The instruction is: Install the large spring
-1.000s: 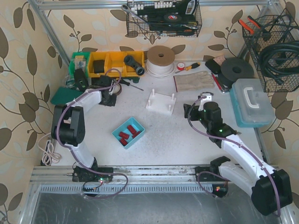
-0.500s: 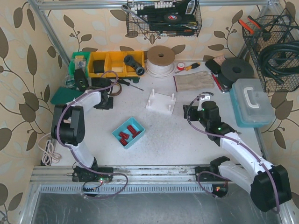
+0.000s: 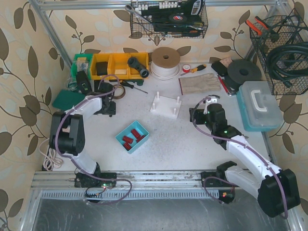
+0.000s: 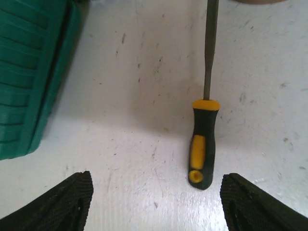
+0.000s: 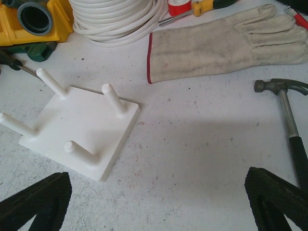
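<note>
Several red springs point(image 3: 132, 136) lie in a small blue tray point(image 3: 142, 129) near the table's middle; I cannot single out the large spring among them. The white base with upright pegs point(image 3: 166, 105) stands behind the tray, and shows in the right wrist view as the peg base point(image 5: 79, 130). My left gripper point(image 3: 108, 105) is open at the back left, with bare table between its fingers point(image 4: 57, 202). A yellow-and-black screwdriver point(image 4: 202, 144) lies just ahead of it. My right gripper point(image 3: 193, 115) is open and empty, to the right of the base.
A green bin point(image 4: 29, 77) sits at the left gripper's left. Yellow bins point(image 3: 113, 65), a white cable coil point(image 3: 165, 62), a glove point(image 5: 226, 38), a hammer point(image 5: 288, 125) and a teal toolbox point(image 3: 260, 103) line the back and right.
The left gripper has opened from shut and its arm has drawn slightly left. The right arm has hardly moved.
</note>
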